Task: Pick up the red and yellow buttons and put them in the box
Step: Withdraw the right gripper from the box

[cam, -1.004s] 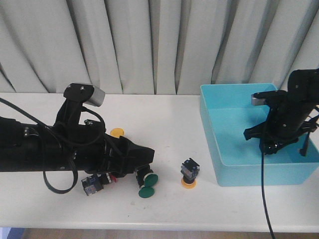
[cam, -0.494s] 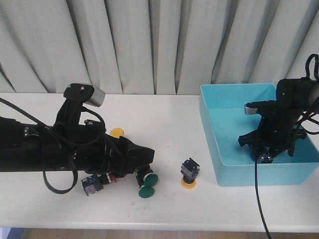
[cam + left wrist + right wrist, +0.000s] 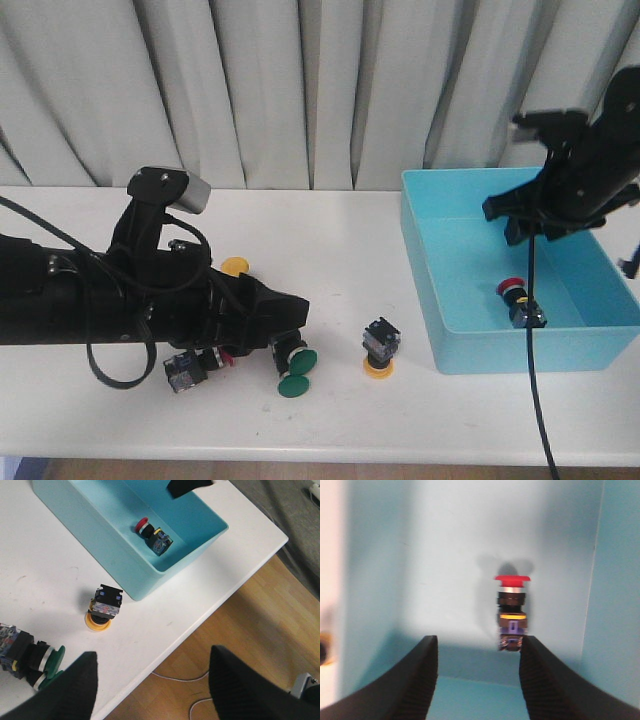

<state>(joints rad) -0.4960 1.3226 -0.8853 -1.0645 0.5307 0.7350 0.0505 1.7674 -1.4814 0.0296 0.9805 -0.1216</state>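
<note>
The red button (image 3: 513,290) lies on its side on the floor of the turquoise box (image 3: 520,350), near its front wall. It also shows in the left wrist view (image 3: 144,527) and in the right wrist view (image 3: 512,602). My right gripper (image 3: 535,228) hangs open and empty above the box, over the red button (image 3: 477,680). The yellow button (image 3: 380,352) (image 3: 102,612) stands cap-down on the table, left of the box. My left gripper (image 3: 290,318) is open and empty, over the table left of the yellow button (image 3: 155,690).
A green-capped switch (image 3: 295,378) lies by the left gripper and shows in the left wrist view (image 3: 47,662). Two more small switches (image 3: 185,372) lie under the left arm. A yellow cap (image 3: 234,266) shows behind that arm. The table's front edge (image 3: 165,655) is close.
My right gripper has risen out of the box and the red button now lies free on the box floor. The left arm has not moved.
</note>
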